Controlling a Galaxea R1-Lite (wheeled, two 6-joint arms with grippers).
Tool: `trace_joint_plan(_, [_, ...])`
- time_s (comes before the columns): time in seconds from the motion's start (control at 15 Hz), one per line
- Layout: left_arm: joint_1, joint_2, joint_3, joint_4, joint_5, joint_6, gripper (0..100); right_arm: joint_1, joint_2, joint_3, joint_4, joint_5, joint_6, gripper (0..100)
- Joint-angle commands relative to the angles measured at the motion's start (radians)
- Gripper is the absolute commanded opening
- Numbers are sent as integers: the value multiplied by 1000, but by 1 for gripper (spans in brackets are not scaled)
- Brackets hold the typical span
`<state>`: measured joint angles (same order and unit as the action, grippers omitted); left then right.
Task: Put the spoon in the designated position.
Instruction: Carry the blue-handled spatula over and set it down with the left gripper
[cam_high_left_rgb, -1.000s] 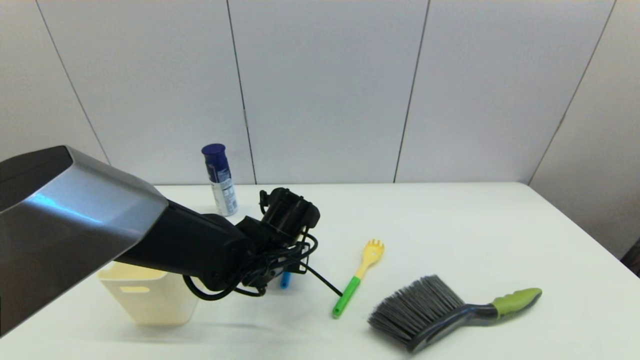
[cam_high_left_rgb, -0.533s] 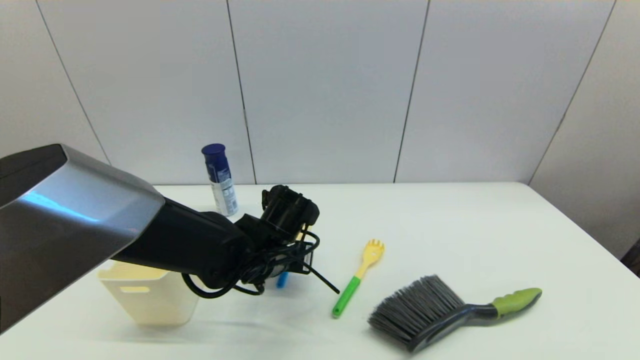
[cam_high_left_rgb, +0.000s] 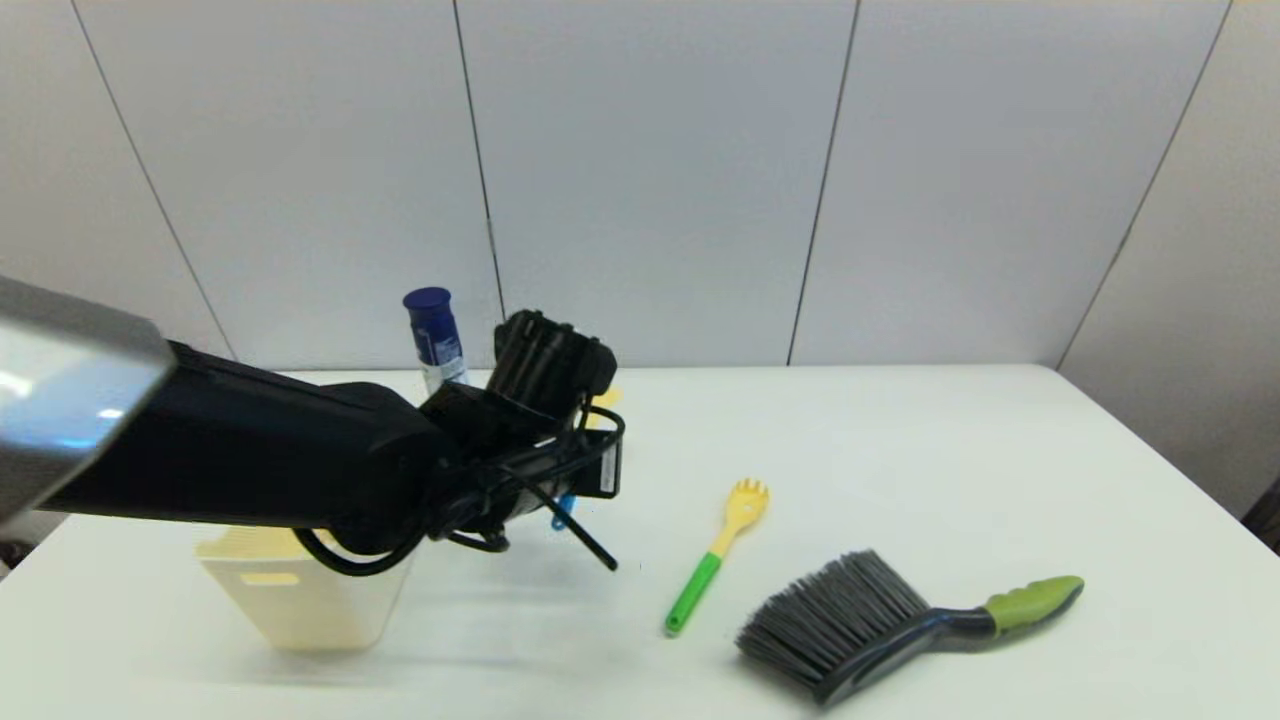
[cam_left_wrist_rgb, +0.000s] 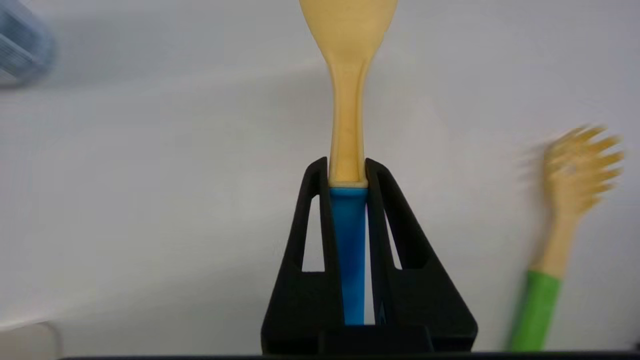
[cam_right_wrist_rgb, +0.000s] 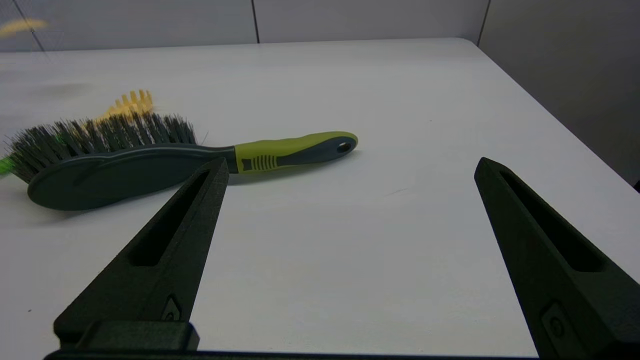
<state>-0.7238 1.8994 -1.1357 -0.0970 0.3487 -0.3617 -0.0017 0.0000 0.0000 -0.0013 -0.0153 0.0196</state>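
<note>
while clamping both black fingers (cam_left_wrist_rgb: 325, 200) tight on the spoon (cam_left_wrist_rgb: 346, 125) right where blue handle meets pale yellow neck, holding it clear above the white table (cam_high_left_rgb: 900, 450), yellow head pointing away past the fingertips. hanging as the left gripper (cam_left_wrist_rgb: 347, 172) over the table's left middle, just beyond the cream bin (cam_high_left_rgb: 300, 590) and in front of the blue-capped spray can (cam_high_left_rgb: 432, 330). showing only a bit of blue handle under the wrist in the head view. lying flat a little to the right: a yellow fork with green handle (cam_high_left_rgb: 715, 555), apart from the spoon. resting beyond that, a grey brush with green grip (cam_high_left_rgb: 880, 620). idling low over the table's right side, right gripper (cam_right_wrist_rgb: 350, 170), fingers spread wide, gripping nothing.
</note>
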Motion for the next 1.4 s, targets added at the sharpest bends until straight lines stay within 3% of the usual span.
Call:
trace_joint_plan(0.07, [49,-220,-56,3,142,-10,0,0,0,0,0,0,0,100])
trace_joint_plan(0.2, [127,-332,-105,120,141,21,0,0,0,0,0,0,0,100])
trace_joint_plan(0.4, [307,-460,-197,399,136,142,0,0,0,0,0,0,0,100])
trace_joint_plan(0.53, [429,-523,-193,474,116,187,0,0,2,0,0,0,0,100])
trace_joint_plan(0.67, [570,-559,-190,554,-33,239,0,0,2,0,0,0,0,100])
trace_joint_plan(0.87, [733,-553,-179,596,-215,383,0,0,2,0,0,0,0,100])
trace_joint_plan(1.13, [845,-487,-85,565,-445,464,0,0,2,0,0,0,0,100])
trace_joint_plan(1.4, [928,-404,80,392,-521,484,0,0,2,0,0,0,0,100])
